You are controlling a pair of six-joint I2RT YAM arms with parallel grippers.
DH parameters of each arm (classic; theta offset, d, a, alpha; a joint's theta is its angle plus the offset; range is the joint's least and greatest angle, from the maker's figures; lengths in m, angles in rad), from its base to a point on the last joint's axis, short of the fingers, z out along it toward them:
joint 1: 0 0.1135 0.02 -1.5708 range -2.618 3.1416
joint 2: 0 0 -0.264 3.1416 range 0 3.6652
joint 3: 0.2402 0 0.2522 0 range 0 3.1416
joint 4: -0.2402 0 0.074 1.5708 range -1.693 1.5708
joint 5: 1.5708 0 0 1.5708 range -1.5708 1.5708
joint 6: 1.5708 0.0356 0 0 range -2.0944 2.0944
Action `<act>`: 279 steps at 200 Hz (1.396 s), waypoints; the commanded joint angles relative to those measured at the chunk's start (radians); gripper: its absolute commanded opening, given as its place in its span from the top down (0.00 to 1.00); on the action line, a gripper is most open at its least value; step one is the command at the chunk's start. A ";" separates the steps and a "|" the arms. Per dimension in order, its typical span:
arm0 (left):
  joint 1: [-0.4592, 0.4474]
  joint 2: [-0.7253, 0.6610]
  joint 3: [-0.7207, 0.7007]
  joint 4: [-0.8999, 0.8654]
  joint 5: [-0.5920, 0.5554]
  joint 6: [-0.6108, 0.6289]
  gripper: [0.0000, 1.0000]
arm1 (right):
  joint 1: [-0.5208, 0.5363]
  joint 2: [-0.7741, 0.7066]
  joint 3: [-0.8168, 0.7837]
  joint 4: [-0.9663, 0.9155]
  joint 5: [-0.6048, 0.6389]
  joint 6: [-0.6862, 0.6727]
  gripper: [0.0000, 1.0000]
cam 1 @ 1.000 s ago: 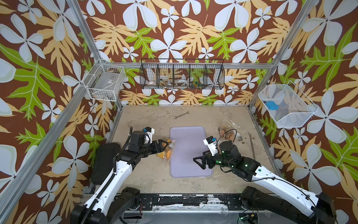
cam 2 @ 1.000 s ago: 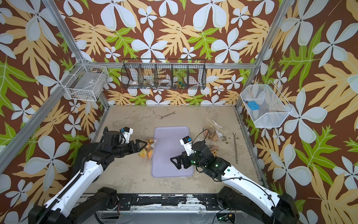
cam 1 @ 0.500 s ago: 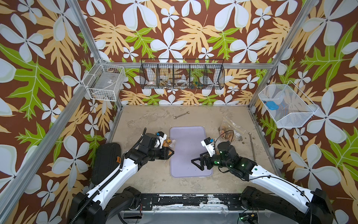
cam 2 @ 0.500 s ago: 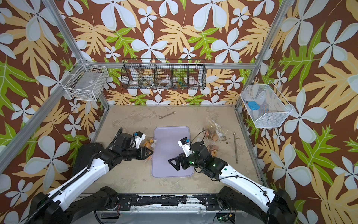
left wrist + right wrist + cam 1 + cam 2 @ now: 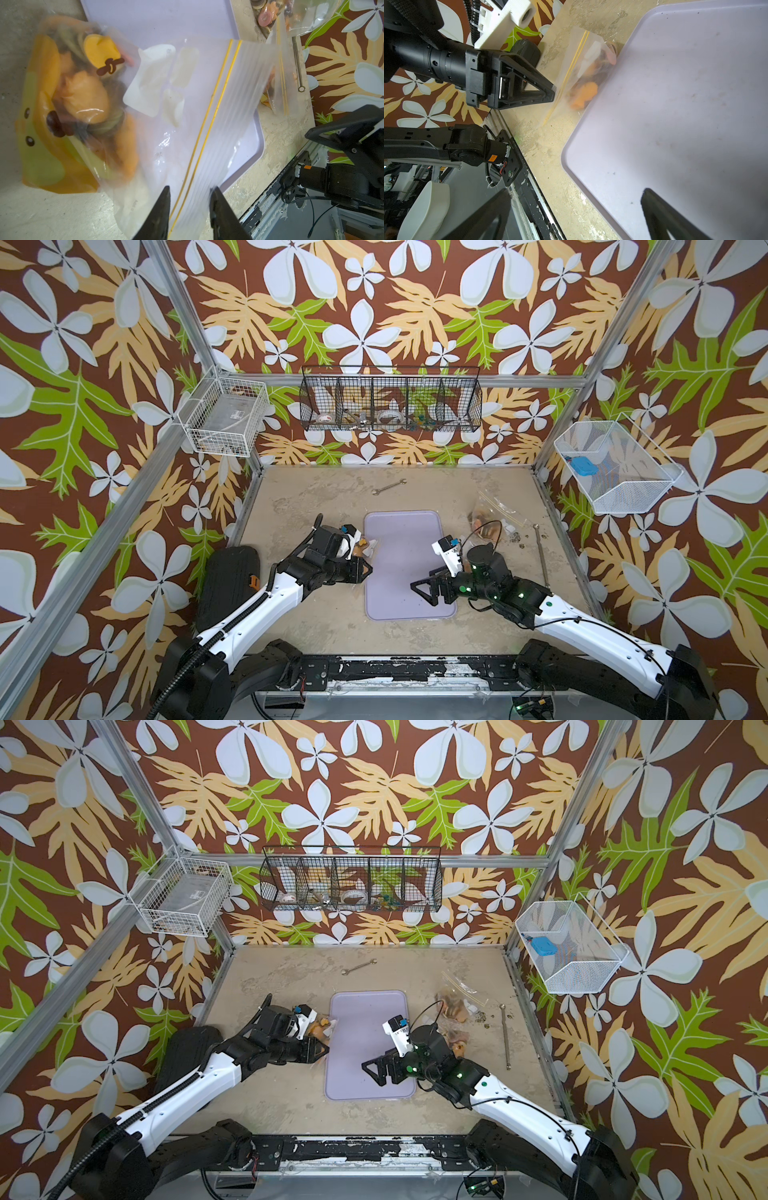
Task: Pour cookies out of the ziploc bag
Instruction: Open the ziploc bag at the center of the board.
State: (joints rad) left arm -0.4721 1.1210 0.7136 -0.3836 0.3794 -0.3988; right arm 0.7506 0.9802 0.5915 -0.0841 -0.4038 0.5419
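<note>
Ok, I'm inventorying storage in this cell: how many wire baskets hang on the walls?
3: a white basket on the left side, a black divided basket along the back, and a white mesh basket on the right side. None seems hidden.

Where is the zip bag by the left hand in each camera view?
In a top view: the zip bag sits mid-frame at the lavender tray's left long edge.
In a top view: same spot, slightly further left in the picture.
Left wrist: it fills the middle, the tray behind it.
Right wrist: upper middle, against the tray's edge.
Shared landmark: the lavender tray.
</note>
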 commanded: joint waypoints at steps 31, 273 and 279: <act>0.000 0.024 0.009 0.005 -0.014 0.018 0.72 | 0.002 0.059 0.018 0.069 -0.029 0.028 0.06; -0.002 0.050 -0.008 0.030 0.021 0.031 0.69 | 0.102 0.632 0.301 0.373 -0.053 0.259 0.51; -0.003 0.049 -0.008 0.030 0.022 0.031 0.69 | 0.102 0.639 0.303 0.375 -0.053 0.262 0.53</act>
State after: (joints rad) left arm -0.4732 1.1744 0.7074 -0.3614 0.3927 -0.3798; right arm 0.8513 1.6012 0.8806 0.2611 -0.4469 0.7856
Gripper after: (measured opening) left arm 0.309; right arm 0.508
